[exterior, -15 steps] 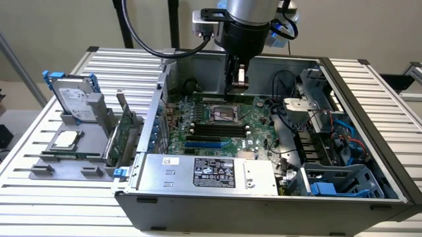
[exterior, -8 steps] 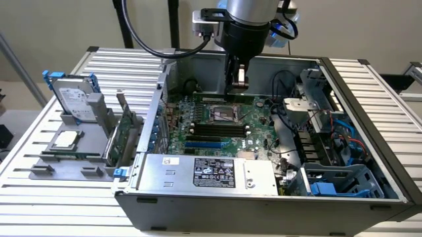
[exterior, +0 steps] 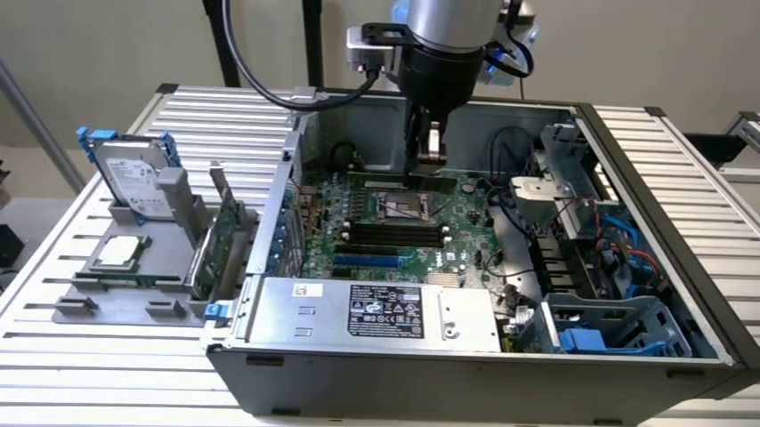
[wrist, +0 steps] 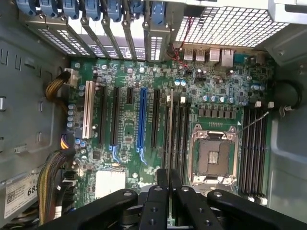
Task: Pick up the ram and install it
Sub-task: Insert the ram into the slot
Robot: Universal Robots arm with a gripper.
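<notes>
**RAM HELD OVER MEMORY SLOTS; SEATING NOT CONFIRMED**

The gripper is positioned inside the open computer case, pointing straight down over the motherboard. In the wrist view its fingers are drawn narrow, clamped on the ram. The ram is seen edge-on as a thin pale line running away from the fingertips.

The stick is held by its upper edge, evidently so that the contact edge faces the board. It is lined up lengthwise with the black memory slots just beside the CPU socket, an alignment judged necessary for a straight push. In the exterior view the ram appears as a short green strip at the fingertips, low over the board and just behind the socket.

Whether the ram touches a slot or hangs just above it cannot be told. It is not judged to be latched.

A second bank of slots is noted on the far side of the socket, unoccupied.

Outside the case, on the exterior view's left, a hard drive and an expansion card stand upright in a parts rack, well apart from the gripper.
</notes>
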